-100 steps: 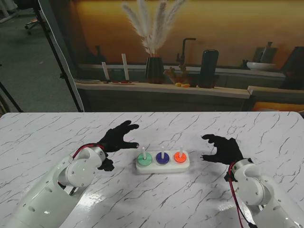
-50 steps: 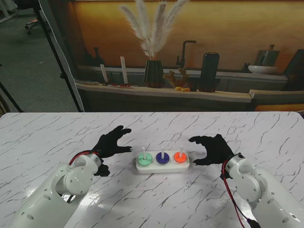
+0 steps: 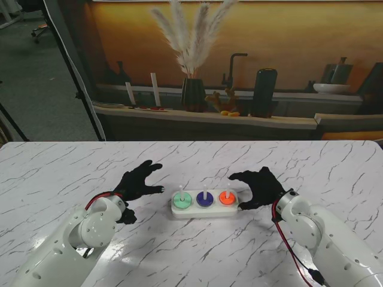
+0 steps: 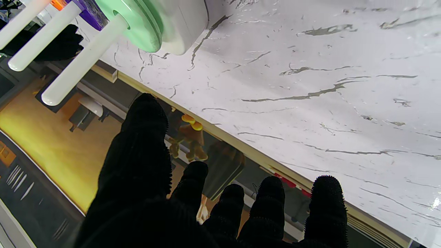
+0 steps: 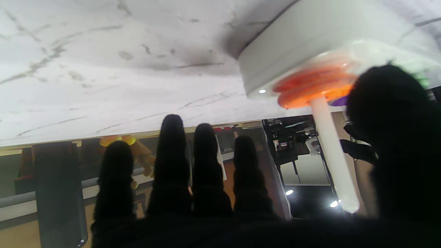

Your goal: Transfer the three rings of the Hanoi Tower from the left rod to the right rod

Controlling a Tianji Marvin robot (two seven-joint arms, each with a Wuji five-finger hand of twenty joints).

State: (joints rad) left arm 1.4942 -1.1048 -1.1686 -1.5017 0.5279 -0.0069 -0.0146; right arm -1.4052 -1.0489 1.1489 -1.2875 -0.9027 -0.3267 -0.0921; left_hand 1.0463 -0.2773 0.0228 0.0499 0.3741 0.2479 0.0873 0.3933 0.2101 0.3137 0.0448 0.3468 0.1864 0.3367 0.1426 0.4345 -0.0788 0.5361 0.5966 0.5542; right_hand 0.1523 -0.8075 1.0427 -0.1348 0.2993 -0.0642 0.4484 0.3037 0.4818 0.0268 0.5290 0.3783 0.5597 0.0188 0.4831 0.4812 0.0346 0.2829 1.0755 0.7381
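Taking the white base on the bench as landmark: left hand hangs open off its green-ring end; purple ring mid; orange ring by the nearer right hand, fingers spread, empty.

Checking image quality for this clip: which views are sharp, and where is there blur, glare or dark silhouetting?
Stand view: evenly lit and sharp, with soft glare on the marble table near the arms. Left wrist view: crisp; the green ring and table veins are clear. Right wrist view: soft, the orange ring smeared, and the right hand is a dark silhouette against the bright table.
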